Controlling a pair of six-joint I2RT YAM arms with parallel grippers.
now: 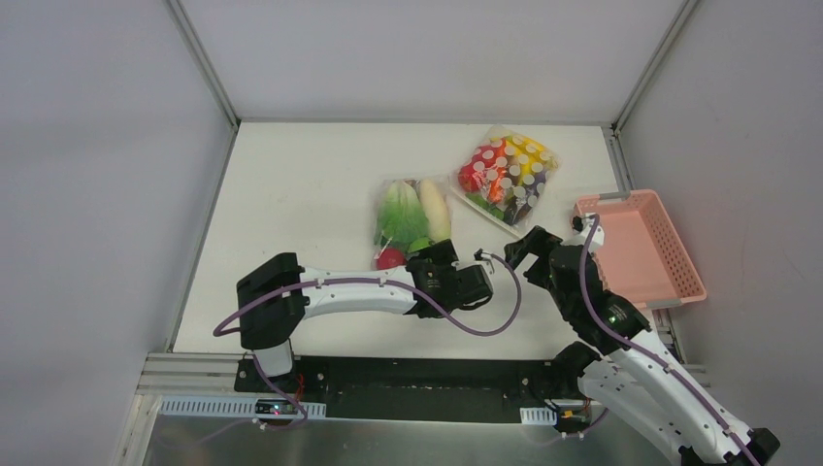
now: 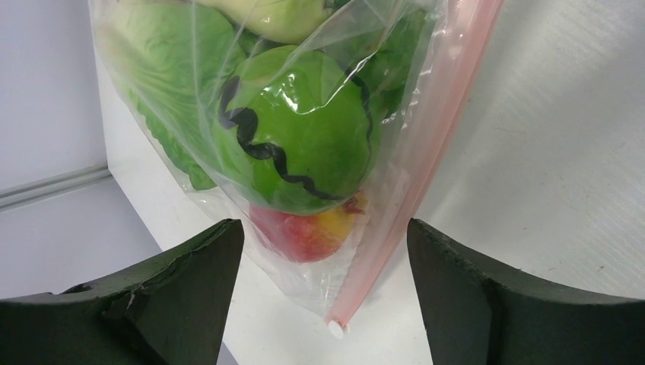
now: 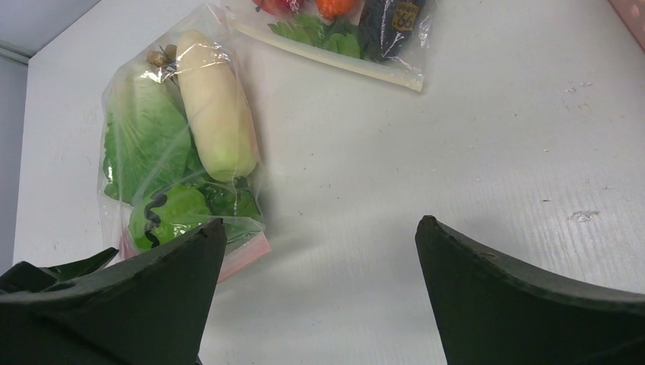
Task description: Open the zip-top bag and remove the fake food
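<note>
Left gripper (image 1: 442, 260) sits at the near end of the zip-top bag (image 1: 412, 216), jaws spread, nothing pinched. The bag lies mid-table with its long axis running away from the arms. The pink zip strip (image 2: 426, 167) passes between the left jaws, apple (image 2: 300, 232) and green fruit (image 2: 304, 144) just behind it. Right gripper (image 1: 529, 248) is right of the bag, also spread, farther off. Left arm is nearer. The overhead view hides the bag's near edge; can't tell if the strip is sealed. Grapes not made out.
</note>
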